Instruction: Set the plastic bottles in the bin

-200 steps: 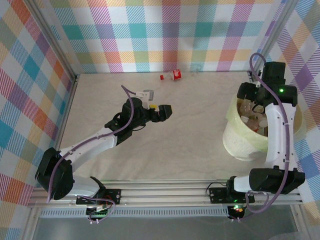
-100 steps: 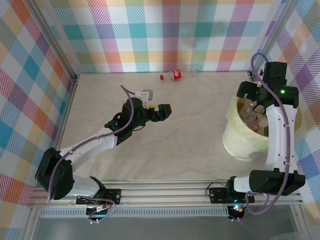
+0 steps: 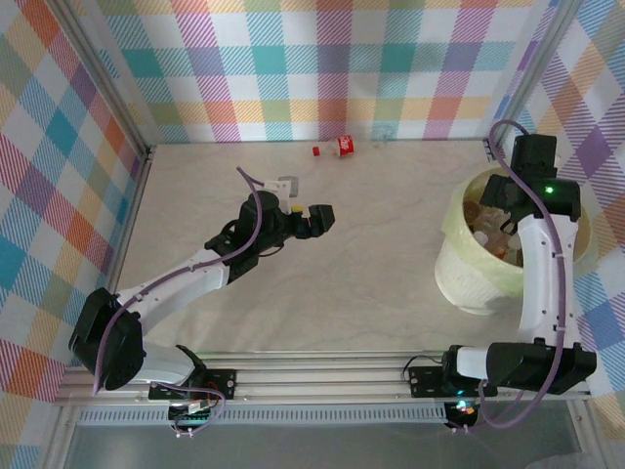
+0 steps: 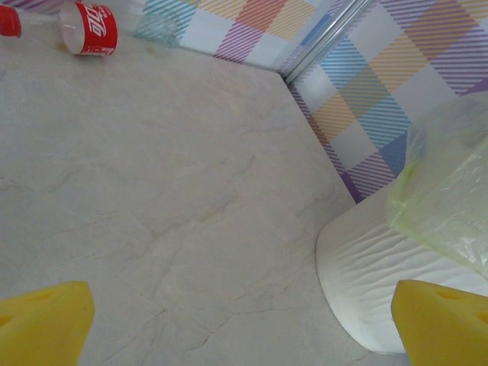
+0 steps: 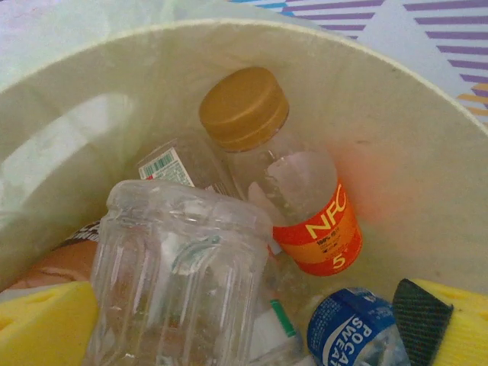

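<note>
1 red-labelled bottle (image 3: 344,146) is seen lying by the far wall, well apart from the bin (image 3: 451,227), where other bottles (image 5: 297,206) are piled. It is judged light, crushable and slick, best pinched across the labelled body. The left gripper (image 3: 317,217) and right gripper (image 5: 244,328) are both spread wide, nothing held.

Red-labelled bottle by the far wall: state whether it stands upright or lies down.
Lying down: the red-labelled bottle rests sideways on the table, cap pointing left.
</note>
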Controlling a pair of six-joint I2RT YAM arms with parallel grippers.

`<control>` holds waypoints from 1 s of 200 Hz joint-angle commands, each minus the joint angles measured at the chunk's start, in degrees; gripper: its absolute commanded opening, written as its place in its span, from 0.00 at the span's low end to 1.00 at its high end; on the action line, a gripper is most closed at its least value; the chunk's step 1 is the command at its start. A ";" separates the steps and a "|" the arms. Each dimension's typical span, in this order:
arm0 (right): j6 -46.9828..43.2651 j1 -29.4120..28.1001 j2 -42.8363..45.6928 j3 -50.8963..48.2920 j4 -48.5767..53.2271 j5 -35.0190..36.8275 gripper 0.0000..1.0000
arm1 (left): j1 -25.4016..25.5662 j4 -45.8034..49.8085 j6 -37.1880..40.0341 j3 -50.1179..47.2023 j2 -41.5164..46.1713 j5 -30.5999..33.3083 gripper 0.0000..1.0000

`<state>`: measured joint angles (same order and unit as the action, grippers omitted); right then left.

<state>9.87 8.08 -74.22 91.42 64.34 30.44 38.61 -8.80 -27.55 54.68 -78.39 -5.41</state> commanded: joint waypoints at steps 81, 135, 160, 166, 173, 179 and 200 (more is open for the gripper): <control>-1.82 0.47 3.96 8.27 2.27 -7.19 1.00 | 0.19 0.44 1.07 0.19 0.30 2.58 1.00; -3.05 -13.35 3.20 13.44 -5.82 -19.65 1.00 | 0.21 4.73 -1.18 -0.77 3.77 8.92 1.00; -4.03 -23.66 0.57 13.00 -12.58 -21.19 1.00 | 0.00 6.97 -3.86 -2.14 6.42 13.23 1.00; -4.61 -25.68 -0.20 12.71 -14.30 -22.26 1.00 | -0.03 7.43 -4.39 -2.41 6.96 13.85 1.00; -5.13 -28.11 -1.27 12.45 -16.29 -23.46 1.00 | -0.12 8.16 -5.04 -2.48 7.60 14.70 1.00; -5.53 -30.11 -2.20 12.32 -18.16 -24.39 1.00 | -0.18 8.99 -5.52 -2.52 8.08 15.40 1.00; -8.27 -36.27 -5.94 10.81 -25.69 -29.78 1.00 | -0.20 11.82 -7.32 -2.77 9.51 18.54 1.00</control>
<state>5.37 -22.83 -76.90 103.77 49.78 7.97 38.54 -1.08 -31.90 52.97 -71.13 7.70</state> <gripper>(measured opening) 0.996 0.997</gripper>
